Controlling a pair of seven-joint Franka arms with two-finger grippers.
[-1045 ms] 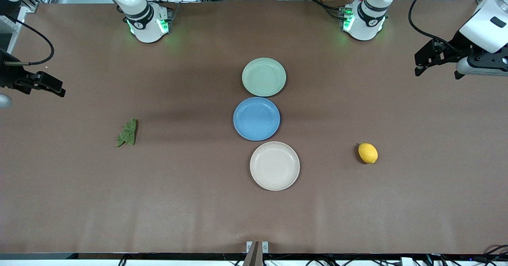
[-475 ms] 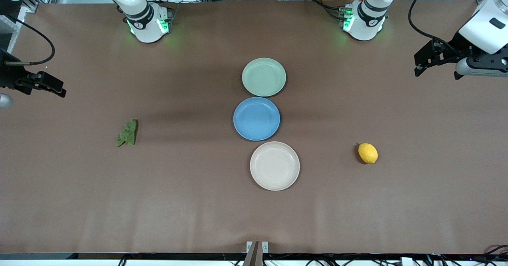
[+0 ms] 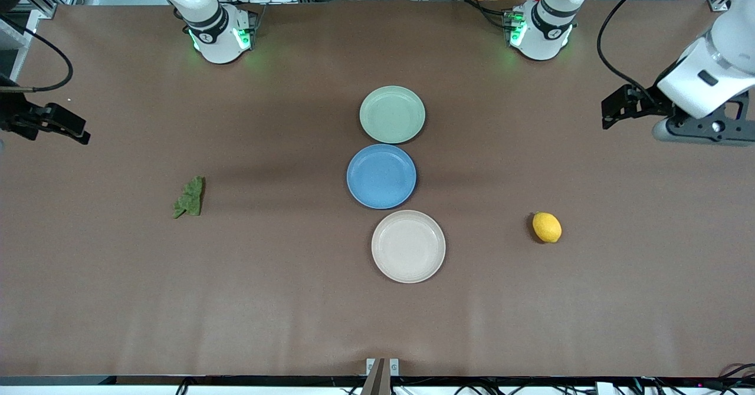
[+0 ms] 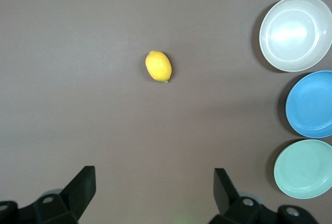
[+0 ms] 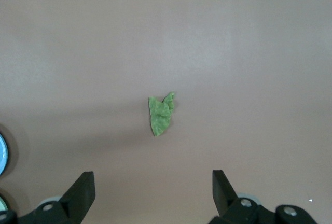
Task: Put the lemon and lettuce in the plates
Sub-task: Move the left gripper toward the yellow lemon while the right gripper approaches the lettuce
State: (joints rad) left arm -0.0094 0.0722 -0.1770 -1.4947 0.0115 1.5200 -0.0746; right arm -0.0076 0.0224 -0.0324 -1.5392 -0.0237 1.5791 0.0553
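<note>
My left gripper hangs in the air over the table at the left arm's end, fingers spread wide with nothing between them. My right gripper hangs over the right arm's end, fingers just as wide apart and empty.

The lemon lies on the bare table toward the left arm's end, touching nothing. Taking the beige plate as the clock's centre in the front view, the lemon sits at about 3 o'clock, well apart from it. The lettuce lies flat toward the right arm's end, at about 9 o'clock from the blue plate, also well apart.

The three plates stand in a row mid-table: green plate at 12 o'clock from the blue one, beige at 5 o'clock and nearest the front camera. Each just meets its neighbour's rim. All three are bare.

My left wrist view shows the lemon and all three plates; my right wrist view shows the lettuce.
</note>
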